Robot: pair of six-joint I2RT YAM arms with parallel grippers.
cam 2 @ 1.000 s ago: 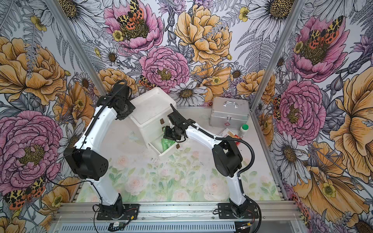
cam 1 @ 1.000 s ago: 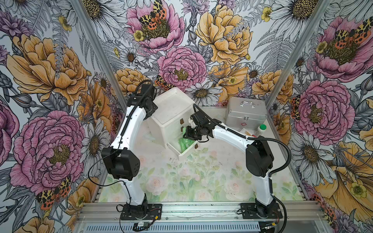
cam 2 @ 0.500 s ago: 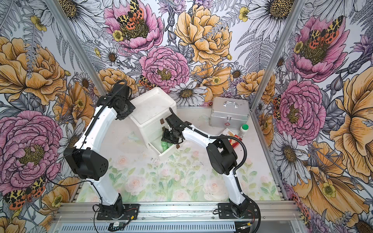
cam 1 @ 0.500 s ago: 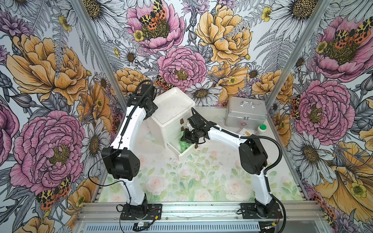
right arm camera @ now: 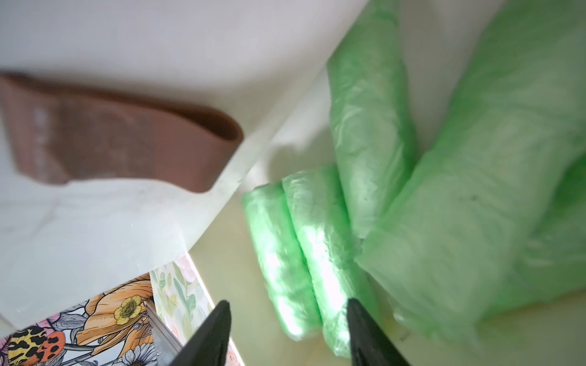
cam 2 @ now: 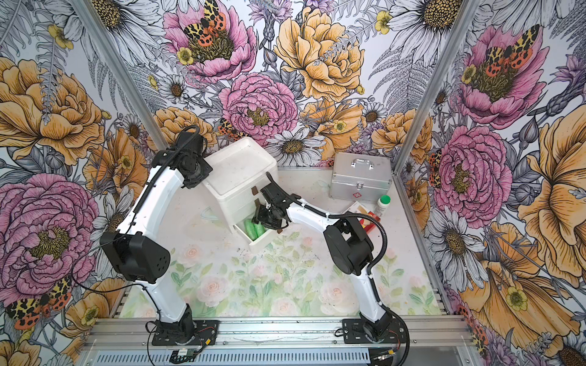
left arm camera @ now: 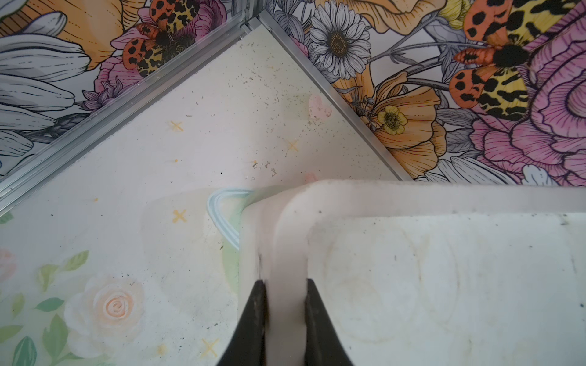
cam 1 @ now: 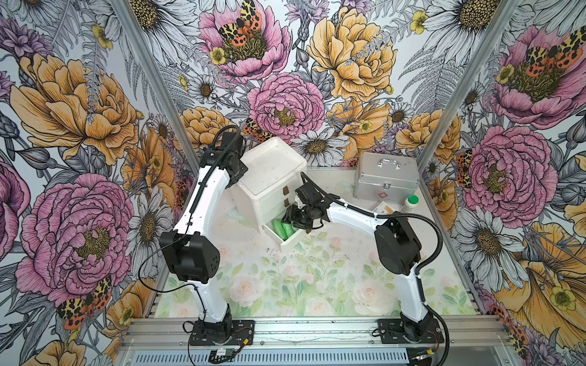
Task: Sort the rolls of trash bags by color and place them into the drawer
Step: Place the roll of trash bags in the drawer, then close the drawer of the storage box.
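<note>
The drawer is a white chest of stacked drawers with brown pull tabs. Its bottom one is pulled out. Several green rolls of trash bags lie inside it. My right gripper hangs just over those rolls, open, with nothing pinched between its fingers. My left gripper is shut on the raised rim of the chest's top, at its back left corner. No purple or yellow rolls show.
A silver metal case stands at the back right. A white green-capped bottle and a small flat box are in front of it. A clear plastic lid lies left of the chest.
My right gripper has moved left and lower, over the open bottom drawer, and its jaws have spread apart. The left arm has stayed on the chest's rim.
</note>
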